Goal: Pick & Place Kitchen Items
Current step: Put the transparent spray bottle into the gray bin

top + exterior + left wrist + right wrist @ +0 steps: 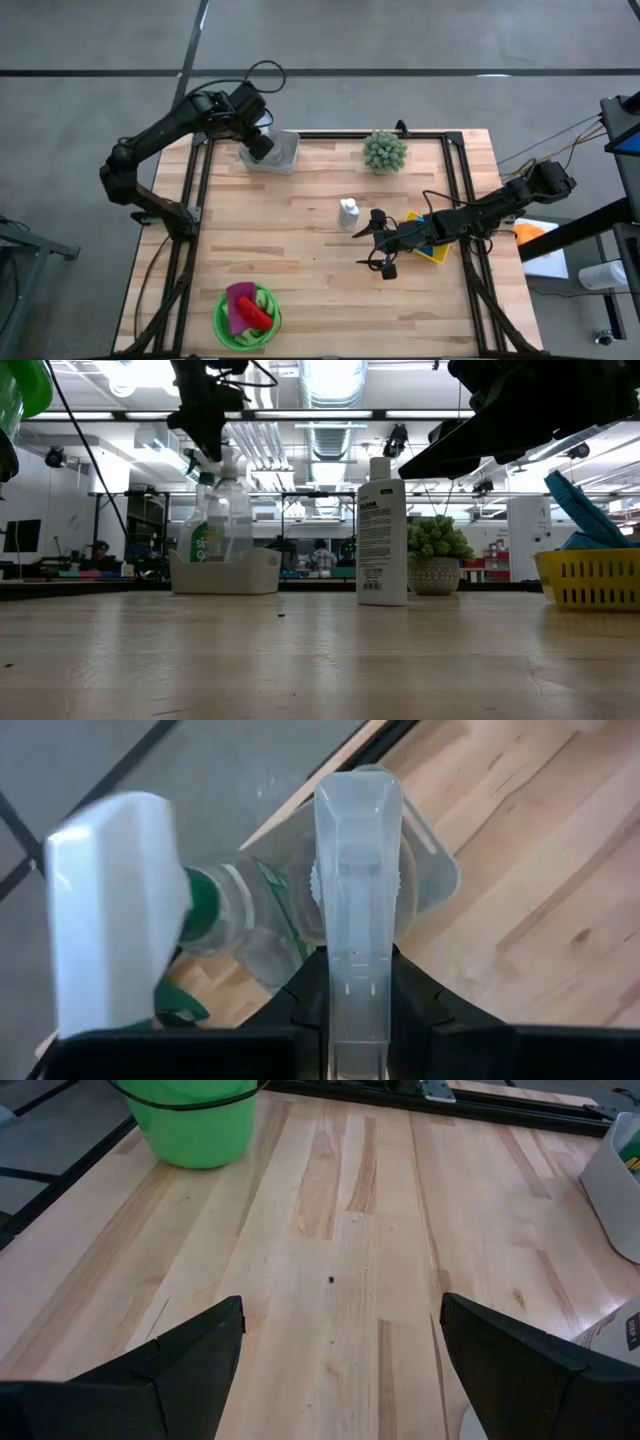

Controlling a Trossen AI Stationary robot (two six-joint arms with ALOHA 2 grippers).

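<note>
Kitchen items sit scattered across the wooden table [300,250] as the left arm moves and the right arm stays still. At the far left corner, the left gripper [262,145] is pinched narrowly on the trigger head of a clear spray bottle [355,870], holding it over a white bin [283,160]. A second spray bottle with a green collar [200,900] already stands in that bin, close alongside. Mid-table, the right gripper [378,245] hangs low with its fingers [180,1360] spread wide and nothing between them, just beside a small white bottle [348,212] that stands upright. Behind that arm, a yellow basket [590,580] holds a blue item, and a green bucket [245,322] at the near edge holds pink and red pieces. A spiky potted plant [384,151] stands at the far edge.

The risks look plain enough. The held bottle appears gripped only by its slim head, so it could swing or slip and knock its neighbour, or catch the bin's rim on the way down. The tall white bottle looks easy to topple: one open finger brushing its side during the approach would likely tip it and send it rolling.
</note>
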